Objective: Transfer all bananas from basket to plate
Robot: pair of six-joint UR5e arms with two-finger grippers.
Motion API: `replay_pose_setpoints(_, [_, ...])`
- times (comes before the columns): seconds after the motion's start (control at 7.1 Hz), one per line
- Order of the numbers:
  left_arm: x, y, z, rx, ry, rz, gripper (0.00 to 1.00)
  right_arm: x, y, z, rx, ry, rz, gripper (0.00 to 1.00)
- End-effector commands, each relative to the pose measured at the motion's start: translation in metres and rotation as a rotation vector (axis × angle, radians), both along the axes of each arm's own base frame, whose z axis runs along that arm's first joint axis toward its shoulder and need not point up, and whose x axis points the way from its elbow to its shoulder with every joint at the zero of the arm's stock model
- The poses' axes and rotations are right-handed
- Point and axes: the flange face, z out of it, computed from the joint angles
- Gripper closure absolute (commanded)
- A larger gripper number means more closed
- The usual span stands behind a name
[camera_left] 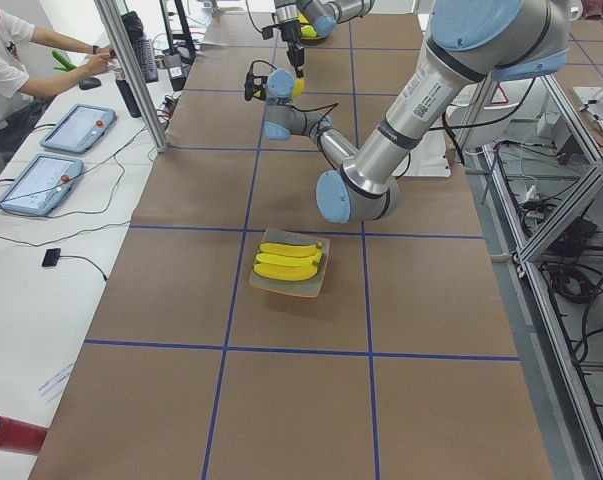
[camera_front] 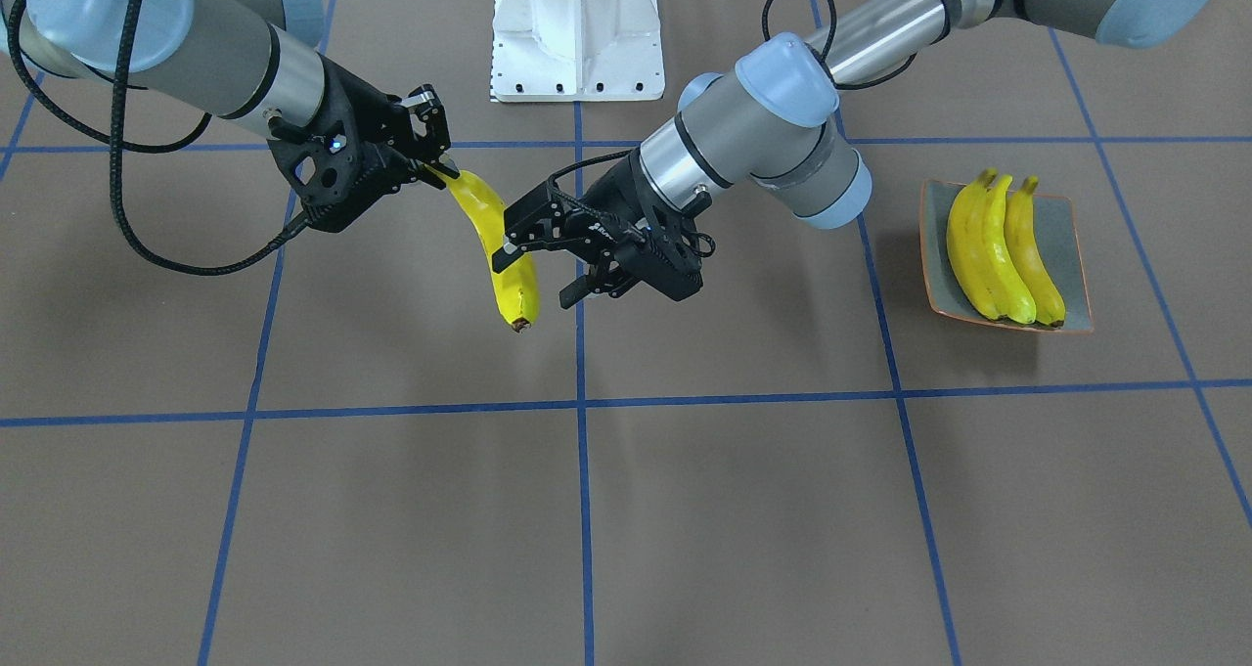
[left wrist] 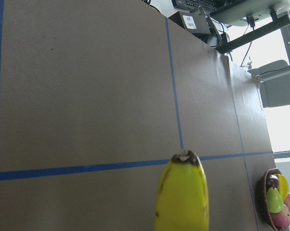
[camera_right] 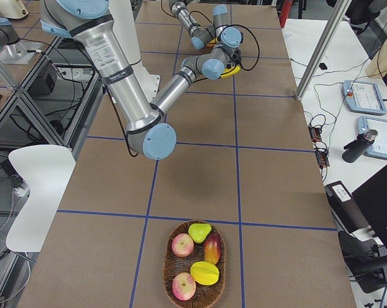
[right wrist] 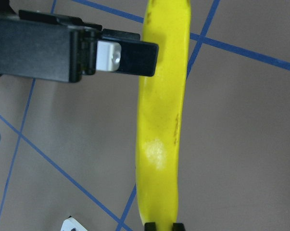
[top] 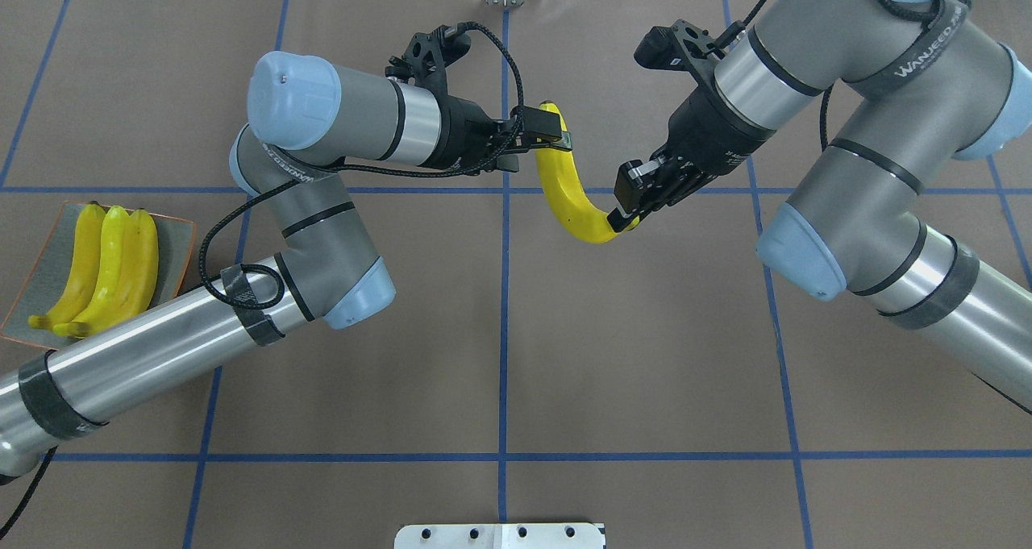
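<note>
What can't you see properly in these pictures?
- The left gripper: its nearer finger hides the second finger in the right wrist view.
- One plate corner: the left arm covers it in the overhead view.
- The basket: cut off by the left wrist view's right edge.
</note>
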Motion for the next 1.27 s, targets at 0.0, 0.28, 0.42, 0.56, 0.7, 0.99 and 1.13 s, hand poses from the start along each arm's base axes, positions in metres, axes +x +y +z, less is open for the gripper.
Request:
replay_pose_setpoints(0.0, [0.005,0.005,-0.004,0.005,0.006,0.009,0.13,0.0,0.0,0.0,0.0,-0.002,-0.002,1.0])
replay_pose_setpoints(0.28, [0.009,0.009,-0.006,0.004,0.008,0.017,0.91,0.0,0.0,0.0,0.0,-0.002,-0.002,1.0])
replay_pose_setpoints(0.42, [0.012,0.012,-0.005,0.003,0.006,0.023,1.0,0.0,0.0,-0.002,0.001,-0.004,-0.004,1.0])
replay_pose_setpoints(0.56, [0.013,0.013,-0.005,0.003,0.006,0.025,1.0,0.001,0.001,-0.001,0.0,-0.006,-0.005,1.0])
replay_pose_setpoints(0.7, [0.013,0.014,-0.005,0.002,0.007,0.026,1.0,0.001,0.001,-0.002,0.009,-0.011,-0.004,0.65])
replay_pose_setpoints(0.99, [0.012,0.014,-0.005,-0.005,0.005,0.027,1.0,0.01,0.0,-0.002,0.05,-0.053,0.015,0.0])
replay_pose_setpoints(1.13, [0.007,0.01,0.0,-0.007,0.002,0.02,1.0,0.026,-0.009,-0.004,0.018,-0.054,0.061,0.0])
